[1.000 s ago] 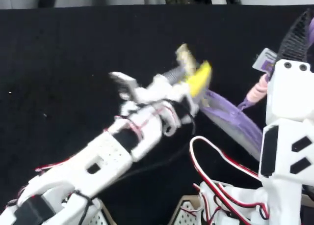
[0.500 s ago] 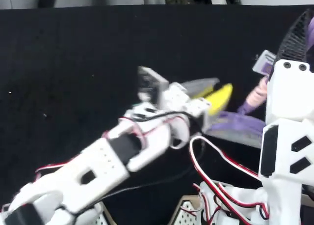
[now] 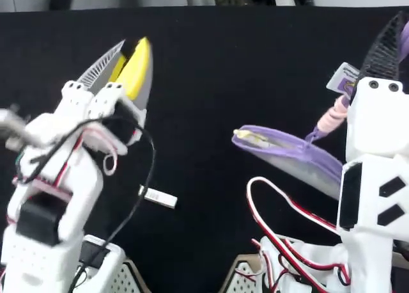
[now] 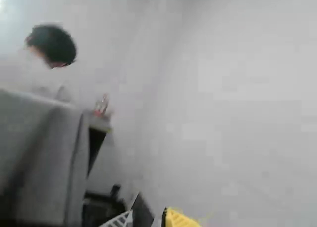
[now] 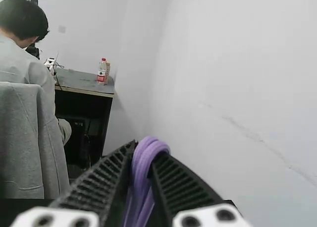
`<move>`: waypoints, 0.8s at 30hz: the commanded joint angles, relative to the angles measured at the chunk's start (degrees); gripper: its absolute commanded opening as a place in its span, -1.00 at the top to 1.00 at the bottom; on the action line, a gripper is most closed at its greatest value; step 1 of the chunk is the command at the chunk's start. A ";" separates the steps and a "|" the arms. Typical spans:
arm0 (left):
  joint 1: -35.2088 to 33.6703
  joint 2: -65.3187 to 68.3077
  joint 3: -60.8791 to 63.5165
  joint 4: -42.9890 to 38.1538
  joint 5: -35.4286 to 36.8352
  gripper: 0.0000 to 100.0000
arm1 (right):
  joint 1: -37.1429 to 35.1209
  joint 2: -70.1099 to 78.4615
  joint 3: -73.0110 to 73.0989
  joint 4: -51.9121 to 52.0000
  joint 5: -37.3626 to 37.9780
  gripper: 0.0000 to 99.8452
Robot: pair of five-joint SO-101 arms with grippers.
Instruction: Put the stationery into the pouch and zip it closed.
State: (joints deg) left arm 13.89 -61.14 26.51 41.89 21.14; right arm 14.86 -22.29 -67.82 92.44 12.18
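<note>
Table: black cloth table (image 3: 211,50); a pale wall fills the wrist views behind it.
Left arm: white left gripper with 1 yellow jaw and 1 grey ribbed jaw (image 3: 134,43), raised over the table's left side, well apart from the pouch. Jaws slightly parted, nothing between them.
Loose item: small white stick of stationery (image 3: 158,197) lying on the cloth between the 2 arms, nearer the left base.
Pouch: purple soft fabric pouch (image 3: 291,153) held off the table at right, mouth open toward the left arm. A pale yellow item (image 3: 246,137) sits just inside the mouth.
Strap: pink strap (image 3: 332,119) at the pouch's upper end, likely the zip pull.
Right arm: black ribbed right gripper (image 5: 142,160) clenched on the pouch's purple strap loop.
Change: 1.0 s and 0.5 s ago the left gripper was at the pouch mouth carrying the pale yellow item. Now it has swung back left and up, and the item is in the pouch. The right arm has barely moved.
Meaning: 1 item deposited. I'd judge the white stick is next, then the zip, which is not yet closed.
</note>
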 commanded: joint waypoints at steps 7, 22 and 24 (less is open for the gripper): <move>-2.42 16.35 8.22 10.46 -0.44 0.77 | 1.32 0.22 -1.27 -0.62 0.62 0.98; -1.98 23.12 14.55 7.82 -6.77 0.77 | 12.22 0.22 -1.27 -1.41 -3.43 0.98; -1.71 25.67 13.49 13.98 -6.86 0.77 | 12.22 0.22 -1.27 -1.41 -3.43 0.98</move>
State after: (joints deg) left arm 11.52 -38.55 45.23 45.23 15.16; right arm 26.29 -22.37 -67.82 92.44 9.45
